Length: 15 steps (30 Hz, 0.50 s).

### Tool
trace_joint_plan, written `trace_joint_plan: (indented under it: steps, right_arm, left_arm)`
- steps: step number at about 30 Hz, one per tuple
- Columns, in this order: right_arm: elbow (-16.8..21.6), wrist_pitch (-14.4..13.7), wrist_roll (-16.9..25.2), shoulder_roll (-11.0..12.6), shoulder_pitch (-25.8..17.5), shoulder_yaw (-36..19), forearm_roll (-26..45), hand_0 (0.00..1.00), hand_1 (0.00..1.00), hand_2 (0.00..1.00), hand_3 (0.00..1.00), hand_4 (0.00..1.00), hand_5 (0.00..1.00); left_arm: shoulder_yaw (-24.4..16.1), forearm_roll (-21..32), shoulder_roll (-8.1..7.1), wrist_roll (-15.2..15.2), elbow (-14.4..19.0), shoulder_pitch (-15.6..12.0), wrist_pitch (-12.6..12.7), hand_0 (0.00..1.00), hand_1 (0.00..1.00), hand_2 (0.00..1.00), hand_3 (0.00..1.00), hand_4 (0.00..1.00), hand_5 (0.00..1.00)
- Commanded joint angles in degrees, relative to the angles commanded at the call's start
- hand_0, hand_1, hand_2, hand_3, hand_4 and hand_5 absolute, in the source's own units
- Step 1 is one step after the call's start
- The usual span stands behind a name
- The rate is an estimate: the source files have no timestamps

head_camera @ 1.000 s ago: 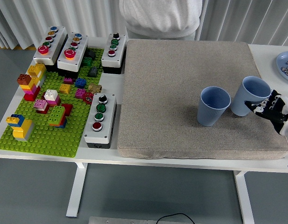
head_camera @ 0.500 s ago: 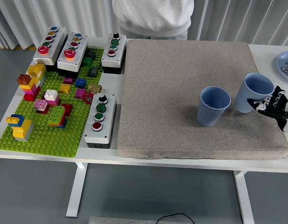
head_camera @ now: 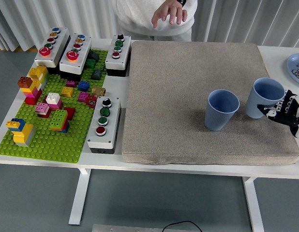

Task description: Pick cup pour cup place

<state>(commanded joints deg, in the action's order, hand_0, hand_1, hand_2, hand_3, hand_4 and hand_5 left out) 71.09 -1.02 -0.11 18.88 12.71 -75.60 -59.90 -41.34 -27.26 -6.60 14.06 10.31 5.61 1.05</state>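
Two blue cups sit close; the right hand [head_camera: 286, 110] is at the right cup [head_camera: 263, 98]. Pouring well means tipping slowly over the other cup [head_camera: 221, 109] just left of the hand.

At three o'clock the robot's right hand [head_camera: 286, 111] shows as a black frame with white segments along its jointed fingers [head_camera: 276, 114], and a pale wrist piece at the picture's edge. At twelve o'clock a person [head_camera: 154, 14] wears a loose white top; one hand [head_camera: 169, 10] shows before it.
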Motion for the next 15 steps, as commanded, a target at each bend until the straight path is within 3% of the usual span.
trace_joint_plan:
  steps: [3,4,15]
  right_arm:
    - [-0.1,0.3,-0.1,0.0,0.1,-0.1,-0.6,0.855,0.764,0.682,0.750,0.583,0.002]
    - [-0.1,0.3,-0.1,0.1,0.2,-0.2,-0.8,0.866,0.782,0.725,0.822,0.677,0.002]
    - [-0.2,0.1,-0.2,0.0,0.4,-0.4,-0.4,0.867,0.785,0.724,0.832,0.688,0.002]
  left_arm:
    - [0.1,0.0,0.00,0.0,0.0,0.1,0.0,0.737,0.759,0.817,0.662,0.504,0.921]
    - [0.3,0.3,0.03,-0.1,0.0,0.1,0.0,0.737,0.759,0.818,0.661,0.504,0.920]
    - [0.2,0.3,0.06,-0.1,0.0,0.3,0.0,0.737,0.759,0.817,0.662,0.505,0.919]
